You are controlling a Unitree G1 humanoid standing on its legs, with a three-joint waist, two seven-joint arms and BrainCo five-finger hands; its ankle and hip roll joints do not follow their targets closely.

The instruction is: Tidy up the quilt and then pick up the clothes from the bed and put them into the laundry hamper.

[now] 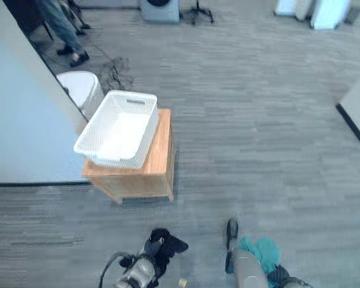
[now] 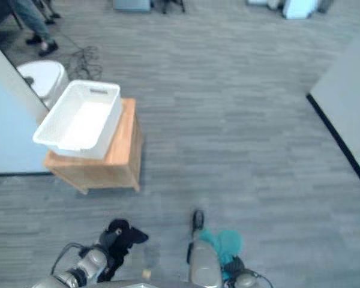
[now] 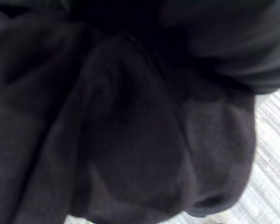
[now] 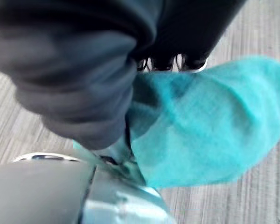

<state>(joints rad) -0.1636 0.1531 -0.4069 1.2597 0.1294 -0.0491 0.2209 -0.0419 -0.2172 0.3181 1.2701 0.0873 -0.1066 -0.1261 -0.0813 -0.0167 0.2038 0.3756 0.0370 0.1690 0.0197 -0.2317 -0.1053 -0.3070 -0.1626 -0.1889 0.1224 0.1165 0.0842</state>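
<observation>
A white perforated laundry hamper (image 1: 119, 129) sits tilted on a small wooden side table (image 1: 159, 171), up and to the left of both hands. At the lower left my left hand (image 1: 151, 248) carries a bunched black garment (image 1: 168, 245) above the carpet. That dark cloth (image 3: 130, 121) covers the fingers in the left wrist view. My right hand (image 1: 279, 275), at the lower right, holds a teal garment (image 1: 261, 249). In the right wrist view the teal cloth (image 4: 205, 126) is pinched beside the dark hand cover (image 4: 60, 70).
A pale panel (image 1: 18, 120) rises along the left, with a white round bin (image 1: 81, 87) behind the table. A person's legs (image 1: 63, 30) stand at the far left. A grey appliance (image 1: 160, 9) is at the back. A dark-edged board (image 1: 357, 111) lies at the right.
</observation>
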